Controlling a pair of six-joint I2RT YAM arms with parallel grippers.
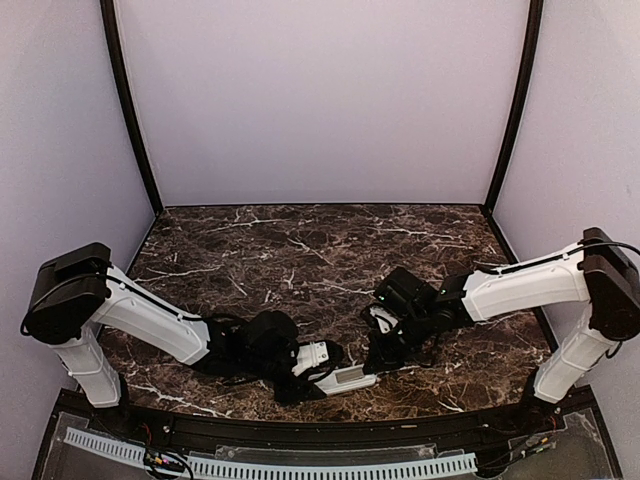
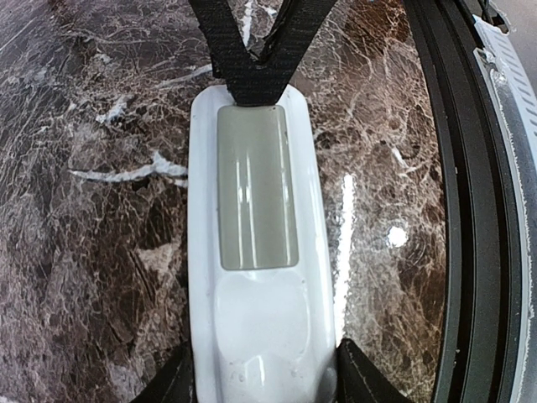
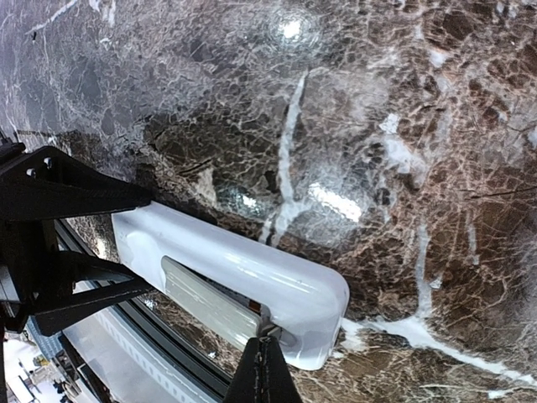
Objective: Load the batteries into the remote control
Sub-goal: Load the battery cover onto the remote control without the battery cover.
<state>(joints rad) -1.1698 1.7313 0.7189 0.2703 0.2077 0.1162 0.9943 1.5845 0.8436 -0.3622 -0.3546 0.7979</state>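
Left claw [image 2: 264, 353] clamps remote [image 1: 347, 378] by its sides, back up, at tabletop [image 1: 300, 250] 6 o'clock. Right claw [image 3: 263, 348], clenched, touches cover [image 2: 256, 185] end. Step in hand: likely removing cover. Next move needs cover slid off; batteries unseen.

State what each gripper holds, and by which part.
The left gripper clamps the remote control by its long sides near one end. The right gripper, shut, holds nothing; its tips touch the grey cover.
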